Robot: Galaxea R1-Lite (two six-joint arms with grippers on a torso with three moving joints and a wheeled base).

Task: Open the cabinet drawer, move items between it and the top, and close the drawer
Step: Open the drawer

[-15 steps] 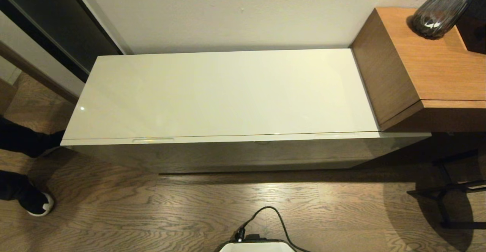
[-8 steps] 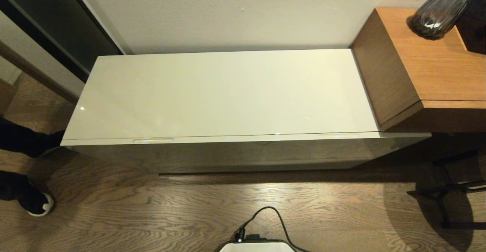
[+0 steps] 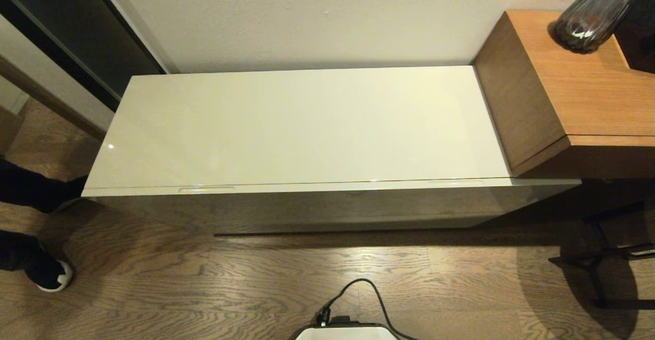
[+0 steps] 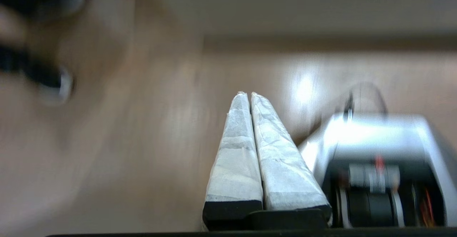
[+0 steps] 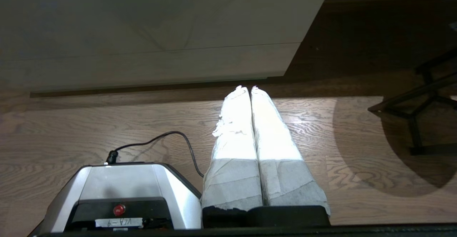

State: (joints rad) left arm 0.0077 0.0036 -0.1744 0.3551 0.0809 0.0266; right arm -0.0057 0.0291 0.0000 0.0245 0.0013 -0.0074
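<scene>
Head: cabinet drawer (image 3: 327, 204) flush under the top (image 3: 307, 125), wooden side unit (image 3: 578, 89) abutting. Left wrist: left gripper (image 4: 248, 95) clenched over wood floor (image 4: 142, 140). Right wrist: right gripper (image 5: 249, 88) clenched, near the drawer front.

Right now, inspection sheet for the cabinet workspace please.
Surface: the top glossy cream, bare.
Job's things: cabinet drawer shut, two slot handles along its upper edge; items not seen.
Clutter: nothing seen on the top.
Grippers: left claw shut, empty, over the floor; right claw shut, empty, low before the cabinet front.
Cables: black cable loops on the floor from the robot base.
Surroundings: wooden side unit with dark glass vase; person's shoe.
</scene>
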